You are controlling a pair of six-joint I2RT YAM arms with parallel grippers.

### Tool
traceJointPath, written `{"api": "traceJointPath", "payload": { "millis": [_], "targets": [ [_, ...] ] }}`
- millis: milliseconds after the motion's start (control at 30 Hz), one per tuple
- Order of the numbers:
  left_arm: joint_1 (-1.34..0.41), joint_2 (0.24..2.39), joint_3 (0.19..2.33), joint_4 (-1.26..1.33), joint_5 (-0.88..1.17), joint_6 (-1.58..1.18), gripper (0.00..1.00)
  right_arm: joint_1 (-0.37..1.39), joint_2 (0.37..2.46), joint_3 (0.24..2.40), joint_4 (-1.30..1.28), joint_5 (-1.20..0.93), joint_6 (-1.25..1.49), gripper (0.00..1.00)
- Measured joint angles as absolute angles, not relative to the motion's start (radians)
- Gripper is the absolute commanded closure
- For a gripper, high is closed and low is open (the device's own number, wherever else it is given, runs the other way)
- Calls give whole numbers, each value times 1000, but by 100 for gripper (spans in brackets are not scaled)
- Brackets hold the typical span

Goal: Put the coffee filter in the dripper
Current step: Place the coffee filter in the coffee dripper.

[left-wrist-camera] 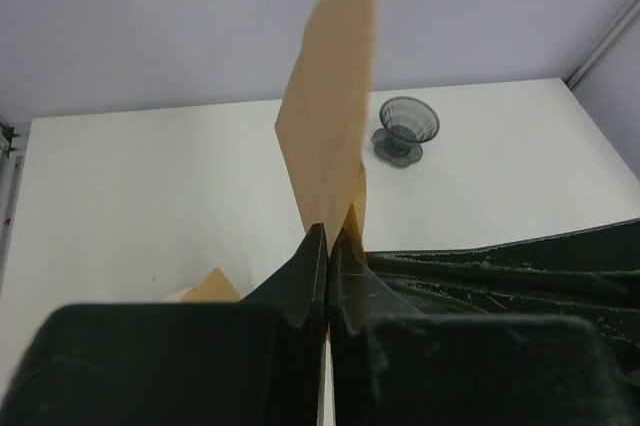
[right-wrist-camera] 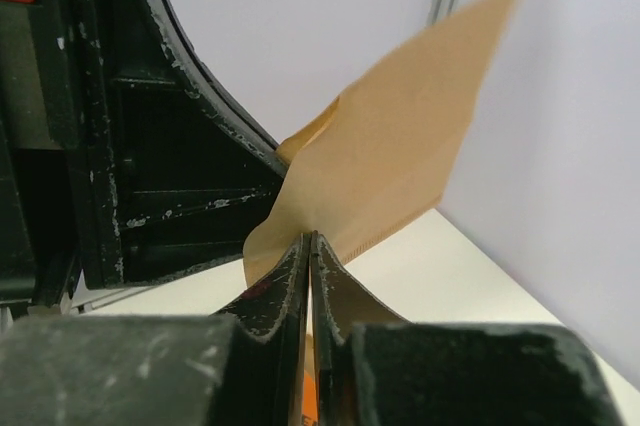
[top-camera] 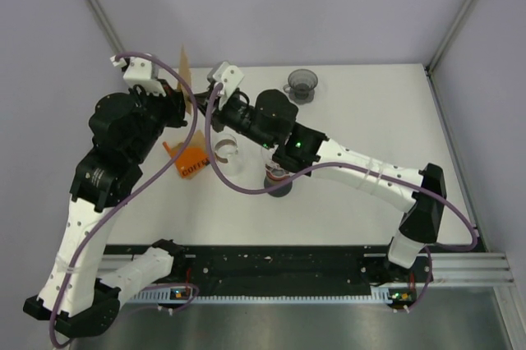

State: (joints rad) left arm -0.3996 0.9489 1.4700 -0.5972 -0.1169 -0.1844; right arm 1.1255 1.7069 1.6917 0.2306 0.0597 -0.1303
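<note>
The left gripper (left-wrist-camera: pixel 328 244) has its fingers closed tight on the lower edge of the brown coffee filter (left-wrist-camera: pixel 330 116). The right gripper (right-wrist-camera: pixel 310 246) pinches the same filter. It is held upright in the air. The dripper (top-camera: pixel 302 84) stands on the table (top-camera: pixel 370 120), well apart.

White table (top-camera: pixel 370 108) enclosed by pale lilac walls (top-camera: pixel 288 5) with grey corner posts (top-camera: pixel 94 3).

Left fingers (left-wrist-camera: pixel 300 281) and right fingers (right-wrist-camera: pixel 283 291) are pinched closed, side by side.
</note>
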Motion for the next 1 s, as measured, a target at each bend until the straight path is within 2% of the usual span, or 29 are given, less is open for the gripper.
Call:
{"api": "traceJointPath", "payload": {
  "millis": [267, 400, 500, 800, 1000],
  "targets": [
    [-401, 949, 1461, -596, -116, -150, 100, 1126, 1715, 1702, 208, 86, -132, 100],
    [-402, 942, 1449, -591, -105, -107, 100, 1121, 1715, 1699, 209, 75, -138, 73],
    [-402, 930, 1432, -588, -90, -69, 100, 1098, 1703, 1682, 206, 30, -111, 63],
    [-405, 899, 1379, -579, -17, 61, 100, 952, 1643, 1623, 300, -215, 172, 43],
    [-405, 899, 1378, -574, 21, 83, 100, 974, 1667, 1662, 315, -291, 292, 43]
  ]
}}
